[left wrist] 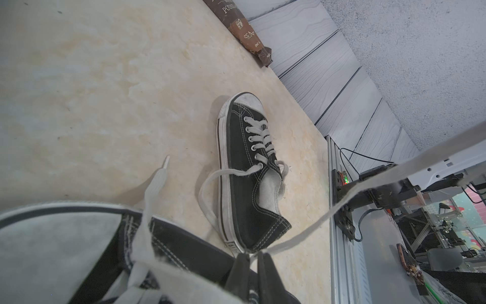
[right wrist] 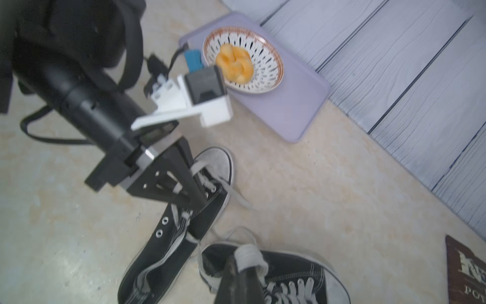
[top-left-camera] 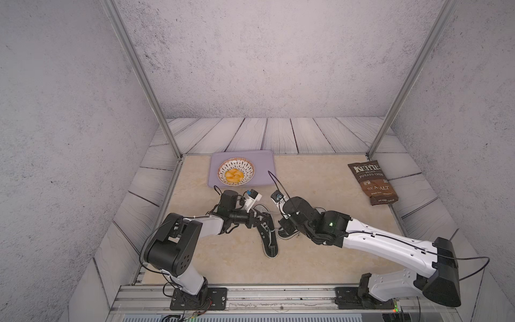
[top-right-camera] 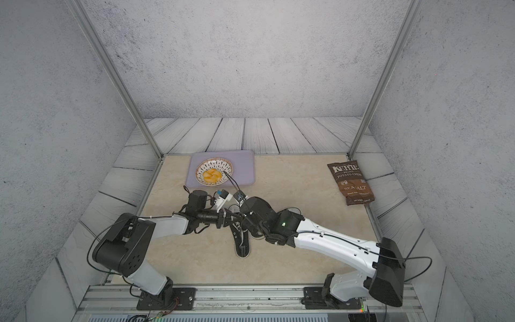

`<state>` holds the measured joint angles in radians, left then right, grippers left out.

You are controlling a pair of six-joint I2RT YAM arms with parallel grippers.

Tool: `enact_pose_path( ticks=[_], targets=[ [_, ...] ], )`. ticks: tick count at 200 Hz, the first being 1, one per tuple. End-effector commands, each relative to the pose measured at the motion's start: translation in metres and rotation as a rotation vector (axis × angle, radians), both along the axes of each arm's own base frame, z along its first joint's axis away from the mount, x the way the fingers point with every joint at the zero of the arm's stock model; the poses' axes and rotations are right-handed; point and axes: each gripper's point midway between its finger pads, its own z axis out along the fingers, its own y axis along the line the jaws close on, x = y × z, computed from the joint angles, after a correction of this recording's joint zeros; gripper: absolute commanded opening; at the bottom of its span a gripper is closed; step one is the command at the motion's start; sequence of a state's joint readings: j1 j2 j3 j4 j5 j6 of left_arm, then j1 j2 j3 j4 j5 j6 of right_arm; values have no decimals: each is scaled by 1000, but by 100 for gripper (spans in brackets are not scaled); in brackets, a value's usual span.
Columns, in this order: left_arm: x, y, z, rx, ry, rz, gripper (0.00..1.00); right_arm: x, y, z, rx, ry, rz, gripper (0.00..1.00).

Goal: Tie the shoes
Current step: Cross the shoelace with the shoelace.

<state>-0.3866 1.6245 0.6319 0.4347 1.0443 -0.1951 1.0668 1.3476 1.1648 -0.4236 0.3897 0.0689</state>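
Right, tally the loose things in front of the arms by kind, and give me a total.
Shoes: 2
Tray: 1
Bowl: 1
Bread roll: 1
Chip bag: 1
Total: 6

left arm (top-left-camera: 207, 225): mounted near left, elbow raised, forearm reaching right and far toward the middle.
left wrist (top-left-camera: 239, 216): roughly level, pointing right, white camera bracket (top-left-camera: 252, 198) on its far side.
left gripper (left wrist: 253, 259): tipped down, dark fingers (left wrist: 238, 273) nearly together, pinching a white lace (left wrist: 315, 223) at the tips.
right arm (top-left-camera: 384, 242): mounted near right, elbow out at the right edge, forearm reaching left and far toward the middle.
right wrist (top-left-camera: 299, 212): bent down, pointing left.
right gripper (right wrist: 236, 262): closed, tips clamped on a bunch of lace (right wrist: 249, 255).
spacing: grippers near each other at the middle, not touching.
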Motion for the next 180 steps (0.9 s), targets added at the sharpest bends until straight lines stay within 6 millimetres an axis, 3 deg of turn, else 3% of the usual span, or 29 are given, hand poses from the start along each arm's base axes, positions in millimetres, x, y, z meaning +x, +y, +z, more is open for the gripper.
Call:
enact_pose_path(
  ticks=[1, 35, 63, 80, 109, 180],
  targets=[
    [-4, -9, 2, -4, -40, -66, 24, 18, 26, 35, 111, -69, 75, 0],
    [-9, -22, -3, -3, -40, -114, 43, 28, 33, 38, 149, -45, 105, 0],
    [-11, -31, 0, -17, -44, -150, 50, 32, 31, 32, 149, -24, 103, 0],
    [-5, -32, -1, -2, -57, -126, 50, 37, 25, 30, 151, -19, 77, 0],
    [8, -21, -9, 67, -113, -14, 40, 46, 3, 29, 156, -24, 5, 0],
    [9, -10, -5, 95, -139, 28, 45, 44, -22, 21, 161, -4, -51, 0]
  ],
)
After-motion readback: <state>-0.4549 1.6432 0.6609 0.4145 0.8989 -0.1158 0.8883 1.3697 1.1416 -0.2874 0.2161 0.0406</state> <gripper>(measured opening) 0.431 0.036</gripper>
